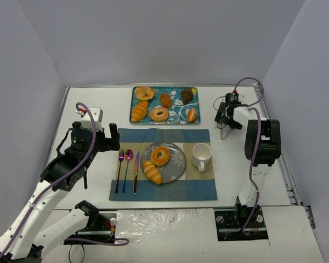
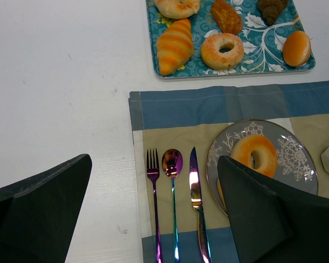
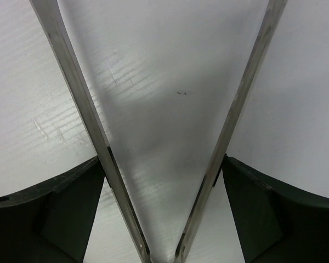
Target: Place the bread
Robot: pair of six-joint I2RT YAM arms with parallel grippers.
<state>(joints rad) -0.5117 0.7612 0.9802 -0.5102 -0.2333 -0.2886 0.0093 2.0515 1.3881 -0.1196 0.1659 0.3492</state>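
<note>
The bread lies on the grey snowflake plate point(image 1: 179, 163): a round ring-topped bun point(image 1: 160, 155) and a long ridged roll point(image 1: 152, 172) in front of it. In the left wrist view the bun point(image 2: 255, 153) shows on the plate point(image 2: 296, 164), while a dark finger covers most of the roll. My left gripper point(image 1: 113, 140) hovers open left of the placemat, above the cutlery, with nothing between its fingers point(image 2: 49, 203). My right gripper point(image 1: 226, 118) is at the back right, over bare table. Its fingers point(image 3: 71, 203) press on the spread arms of metal tongs point(image 3: 77, 93), which hold nothing.
A teal patterned tray point(image 1: 175, 118) at the back holds several other pastries, among them a striped croissant point(image 1: 140, 111) and a glazed donut point(image 1: 159, 114). On the blue-and-tan placemat point(image 1: 203, 189) lie a fork point(image 1: 120, 164), spoon point(image 1: 128, 164) and knife point(image 1: 136, 172), and a white mug point(image 1: 200, 155) stands there.
</note>
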